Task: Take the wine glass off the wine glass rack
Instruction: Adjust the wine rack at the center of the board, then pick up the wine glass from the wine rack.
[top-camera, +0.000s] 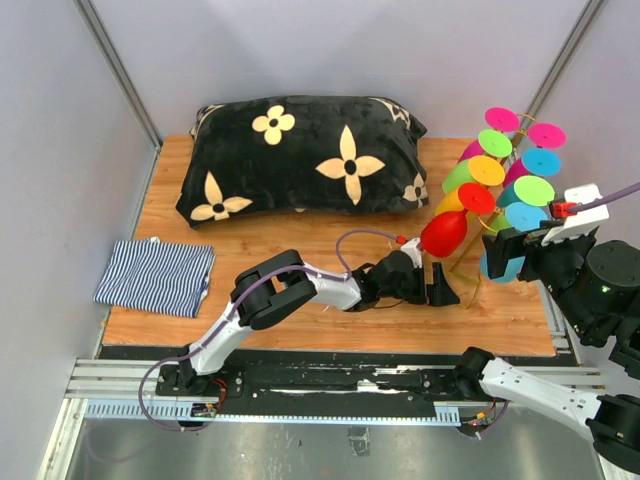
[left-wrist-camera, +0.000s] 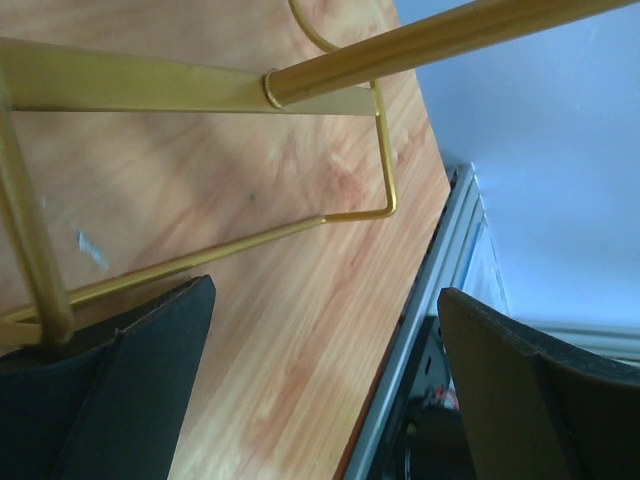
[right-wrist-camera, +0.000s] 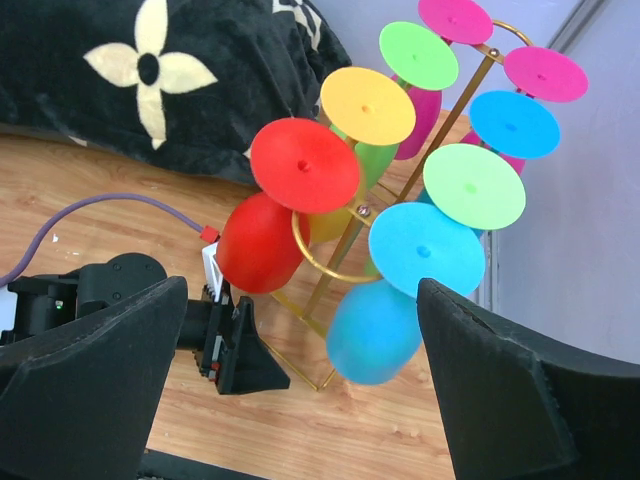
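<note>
The gold wire wine glass rack stands at the table's right side, with several coloured plastic wine glasses hanging bowl-down on its rails. Lowest are a red glass and a blue glass. My left gripper lies low at the rack's foot, under the red glass, open. Its wrist view shows the rack's base frame and bare wood between the fingers. My right gripper is open, hovering just short of the blue glass, which sits ahead between its fingers without touching them.
A black flowered pillow lies along the back of the table. A folded striped cloth sits at the left edge. The table's right edge and a metal rail run close beside the rack. Grey walls enclose the cell.
</note>
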